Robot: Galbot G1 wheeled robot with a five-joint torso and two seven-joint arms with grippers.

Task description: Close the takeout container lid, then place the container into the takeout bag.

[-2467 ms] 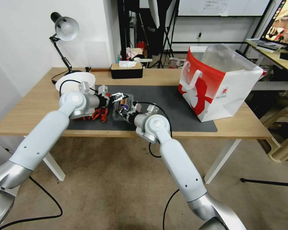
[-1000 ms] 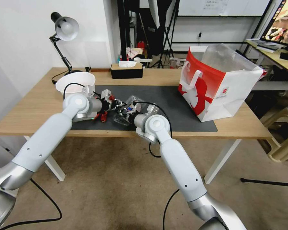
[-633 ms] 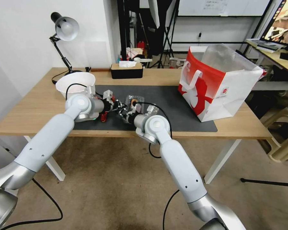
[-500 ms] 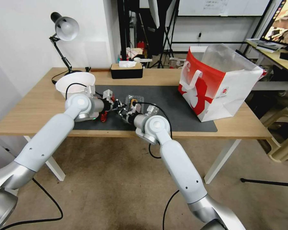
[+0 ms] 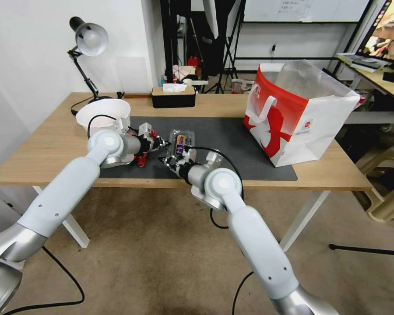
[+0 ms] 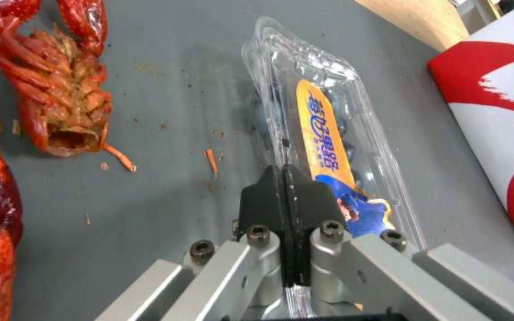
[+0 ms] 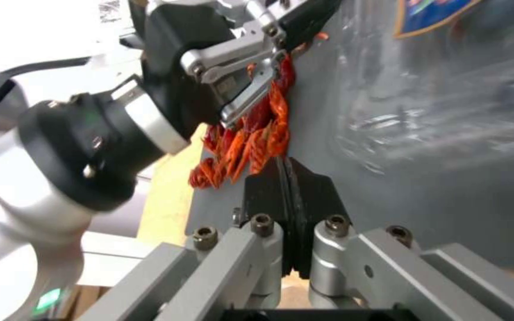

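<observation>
Lid (image 6: 322, 147) lay shut; our left gripper was pinched on the takeout container's rim and beside it our right gripper (image 7: 290, 178) was pinched empty; bagging looked next.

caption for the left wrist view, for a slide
Left gripper shut on the rim of the closed takeout container on the dark mat, crayfish nearby.

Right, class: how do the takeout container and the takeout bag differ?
The takeout container is small and clear; the takeout bag is large, red and white. The container lies flat and shut; the bag stands upright, open-topped. Both sit on the table.
</observation>
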